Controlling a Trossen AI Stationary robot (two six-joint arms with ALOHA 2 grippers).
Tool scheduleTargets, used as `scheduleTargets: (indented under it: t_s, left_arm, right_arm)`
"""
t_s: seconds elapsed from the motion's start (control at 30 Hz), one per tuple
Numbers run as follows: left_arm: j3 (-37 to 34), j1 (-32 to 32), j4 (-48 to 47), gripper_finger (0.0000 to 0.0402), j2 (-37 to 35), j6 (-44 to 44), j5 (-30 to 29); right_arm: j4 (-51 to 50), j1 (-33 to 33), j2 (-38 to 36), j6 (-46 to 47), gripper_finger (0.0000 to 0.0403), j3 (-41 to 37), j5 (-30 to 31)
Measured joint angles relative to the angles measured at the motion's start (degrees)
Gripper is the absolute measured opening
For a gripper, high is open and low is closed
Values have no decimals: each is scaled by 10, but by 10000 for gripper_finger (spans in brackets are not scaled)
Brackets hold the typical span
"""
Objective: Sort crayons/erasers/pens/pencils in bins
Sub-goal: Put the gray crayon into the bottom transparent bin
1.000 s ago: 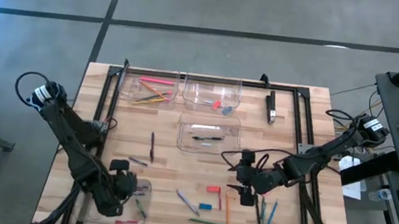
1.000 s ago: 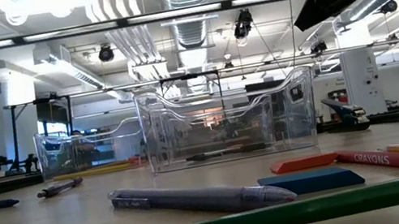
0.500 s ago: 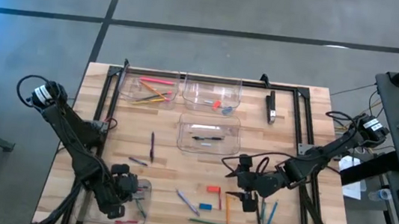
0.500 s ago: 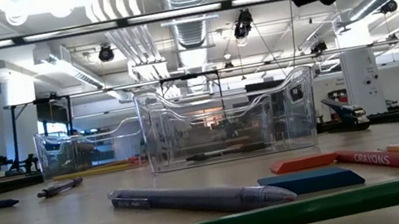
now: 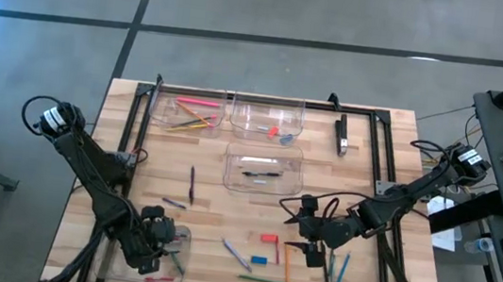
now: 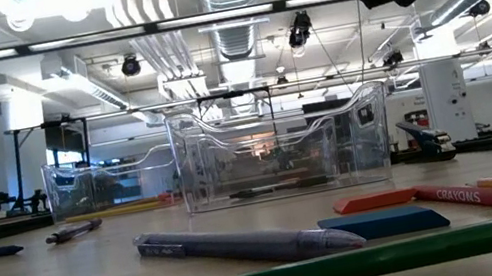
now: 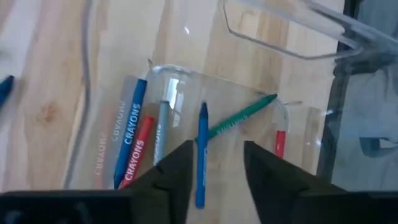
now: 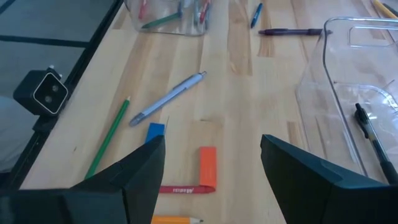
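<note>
Crayons (image 7: 134,134) under open left tool (image 7: 214,180)

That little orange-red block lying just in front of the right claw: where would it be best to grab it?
Probably from straight above, across the narrow middle of the red eraser. It lies flat with bare wood along both long sides, so the open right gripper has room there. A red crayon lies at its near end, which makes an end grip riskier.
</note>
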Motion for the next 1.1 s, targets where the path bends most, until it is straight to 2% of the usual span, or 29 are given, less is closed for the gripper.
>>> scheduleTargets:
  t_s: [0.1,0.27,0.37,0.43,0.53,0.6,0.7,0.8,0.87,0.97,1.1]
  left_arm:
    - [0,7,-5,156,-7,11,-2]
    - [19,33,-8,161,-36,32,-22]
    - [31,42,14,161,-60,94,-93]
    - [31,45,52,161,-72,157,-168]
    - [23,50,137,161,-78,293,-277]
    - [7,59,212,161,-78,395,-310]
    - [-27,90,354,161,-71,517,-312]
    - [-69,133,503,161,-60,598,-287]
    - [-96,164,593,161,-48,628,-251]
    - [-122,211,701,161,-23,647,-201]
    - [-129,260,766,161,9,661,-181]
  right_arm:
    - [0,0,0,0,254,0,0]
    - [-3,0,0,2,254,0,0]
    - [-16,0,0,16,254,0,-1]
    - [-36,0,0,29,254,0,-5]
    - [-75,0,0,53,254,0,-6]
    - [-102,0,0,80,254,0,-14]
    - [-114,3,0,91,254,-1,-25]
    - [-113,4,0,91,254,-1,-43]
    - [-107,4,0,76,254,-2,-42]
    - [-106,4,0,51,254,-2,-7]
    - [-111,-4,0,14,254,-2,20]
